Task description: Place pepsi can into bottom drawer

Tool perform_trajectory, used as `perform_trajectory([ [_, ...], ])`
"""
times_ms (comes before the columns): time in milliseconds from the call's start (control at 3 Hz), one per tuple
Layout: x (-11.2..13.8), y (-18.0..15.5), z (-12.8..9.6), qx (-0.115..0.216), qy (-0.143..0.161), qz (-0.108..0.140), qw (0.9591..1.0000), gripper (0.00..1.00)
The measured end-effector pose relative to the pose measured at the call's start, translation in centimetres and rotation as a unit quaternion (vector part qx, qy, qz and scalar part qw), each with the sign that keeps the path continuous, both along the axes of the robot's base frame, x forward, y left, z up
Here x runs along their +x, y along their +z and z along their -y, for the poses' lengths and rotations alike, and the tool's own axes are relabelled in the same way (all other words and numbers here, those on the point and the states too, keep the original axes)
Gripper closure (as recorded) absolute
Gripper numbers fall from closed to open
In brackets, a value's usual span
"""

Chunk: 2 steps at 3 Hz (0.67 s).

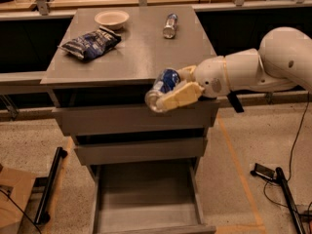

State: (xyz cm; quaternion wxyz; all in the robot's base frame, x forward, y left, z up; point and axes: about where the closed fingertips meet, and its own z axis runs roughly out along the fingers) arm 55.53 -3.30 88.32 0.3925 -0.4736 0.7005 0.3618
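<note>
My gripper (171,90) is shut on the pepsi can (161,86), a short dark-blue can with a silver top. It holds the can tilted on its side in front of the cabinet's top drawer, just past the front edge of the cabinet top. The bottom drawer (146,199) stands pulled open below, a wide shallow grey box with a bare flat floor. The can hangs well above it.
On the cabinet top (131,52) lie a crinkled blue chip bag (90,43), a white bowl (111,18) and a slim silver-and-blue can on its side (169,25). The two upper drawers (136,118) are closed. Cables lie on the floor at right (273,179).
</note>
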Motion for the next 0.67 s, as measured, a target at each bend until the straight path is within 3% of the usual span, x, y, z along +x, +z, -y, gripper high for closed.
perform_trajectory([
  [333, -1.0, -0.7, 0.9, 0.002, -0.004, -0.011, 0.9999, 1.0],
  [667, -1.2, -2.4, -0.8, -0.018, 0.036, -0.032, 0.9987, 1.0],
])
